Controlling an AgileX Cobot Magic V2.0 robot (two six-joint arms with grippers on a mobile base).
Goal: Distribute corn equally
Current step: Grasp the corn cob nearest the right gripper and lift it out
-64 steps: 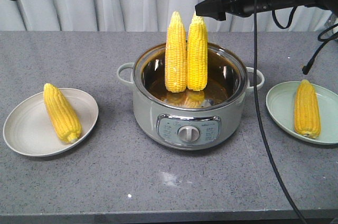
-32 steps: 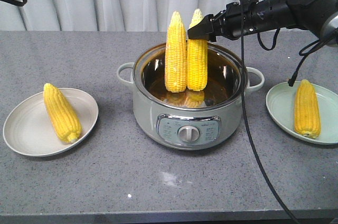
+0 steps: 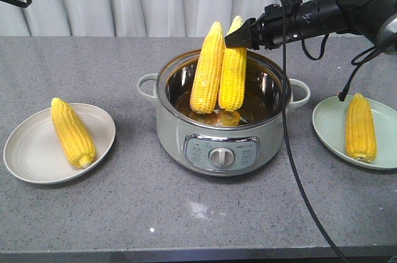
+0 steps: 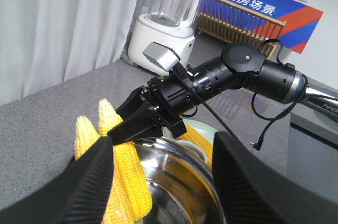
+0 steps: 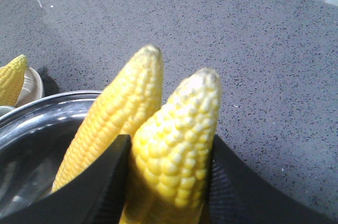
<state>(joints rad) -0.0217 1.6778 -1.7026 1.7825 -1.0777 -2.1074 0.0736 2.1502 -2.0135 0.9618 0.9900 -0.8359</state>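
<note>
Right wrist-mounted view: the right claw (image 5: 169, 150) is being pressed shut on the gripped cob (image 5: 179, 102), its dark fingers (image 5: 108, 182) flanking the pale, tapered top. The second cob (image 5: 113, 108) is leaning against it, touching. In the front view both are standing in the pot (image 3: 173, 133) at frame centre. A left-plate cob (image 3: 72, 133) is lying on the left plate (image 3: 31, 157) and a right-plate cob (image 3: 360, 128) on the right plate (image 3: 329, 123), all on the counter (image 3: 186, 219). The left claw (image 4: 163, 142) is being held apart and empty. The cob is judged stiff, fairly heavy and perhaps slick. The narrowing tip is giving little purchase, so a hold lower on the thicker body would be surer. Against half a second ago, both potted cobs are being tilted, tops towards frame right, where they were upright.
</note>
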